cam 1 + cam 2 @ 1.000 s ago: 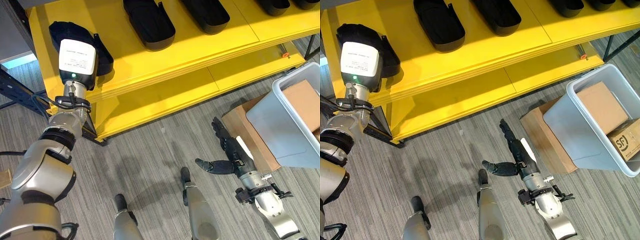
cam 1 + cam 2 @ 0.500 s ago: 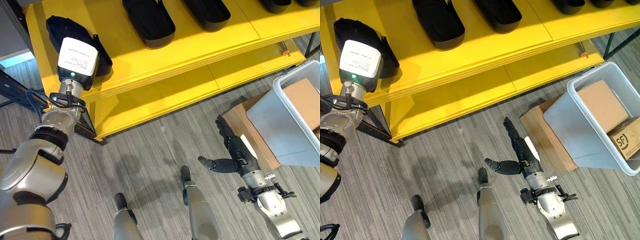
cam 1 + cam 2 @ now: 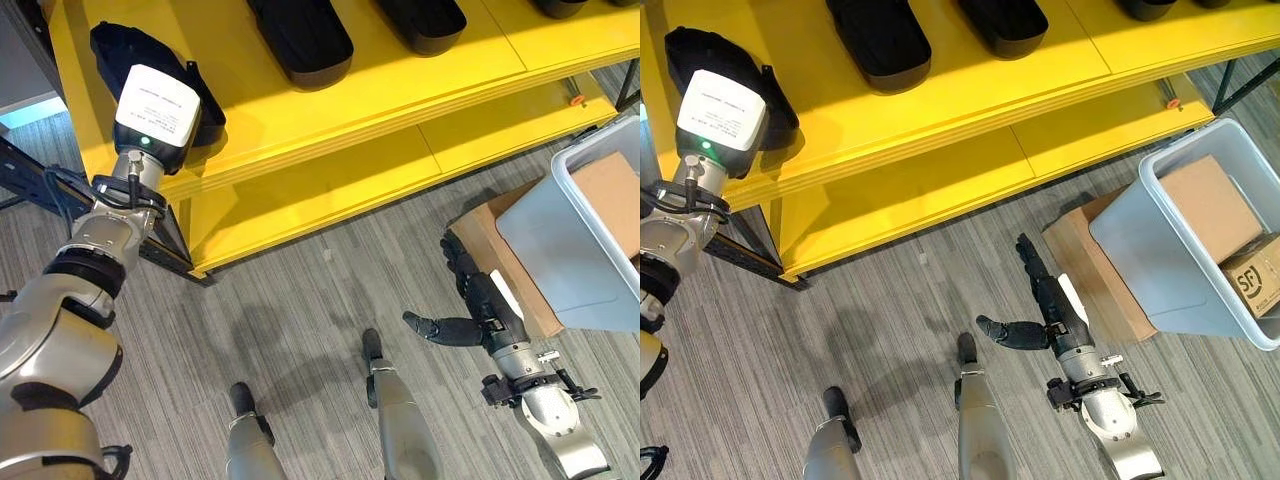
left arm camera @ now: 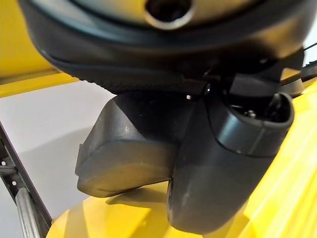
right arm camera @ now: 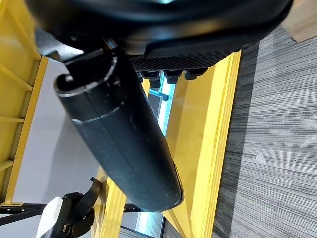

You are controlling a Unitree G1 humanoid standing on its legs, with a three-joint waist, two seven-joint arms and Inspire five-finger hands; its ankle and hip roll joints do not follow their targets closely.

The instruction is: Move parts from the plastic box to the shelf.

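A black elongated part [image 3: 200,95] lies at the left end of the yellow shelf [image 3: 330,110]. My left arm reaches up to it, and the arm's white wrist unit [image 3: 155,105] covers the hand there. In the left wrist view my left hand [image 4: 223,163] shows its thumb beside a dark rounded shape; whether it holds the part I cannot tell. My right hand [image 3: 1052,300] hangs open, fingers straight, high over the floor just left of the grey plastic box [image 3: 1140,250]. The box holds cardboard cartons [image 3: 1205,205].
More black parts [image 3: 305,35] [image 3: 425,15] lie along the shelf's top board, with a lower yellow board [image 3: 320,190] beneath. Flat cardboard [image 3: 1090,270] lies under the plastic box. A dark metal shelf strut [image 3: 40,185] stands beside my left arm. Grey striped floor [image 3: 300,300] spreads between.
The view has shifted slightly. My right hand has drifted a little to the right, closer to the plastic box. My left arm stays at the shelf's left end.
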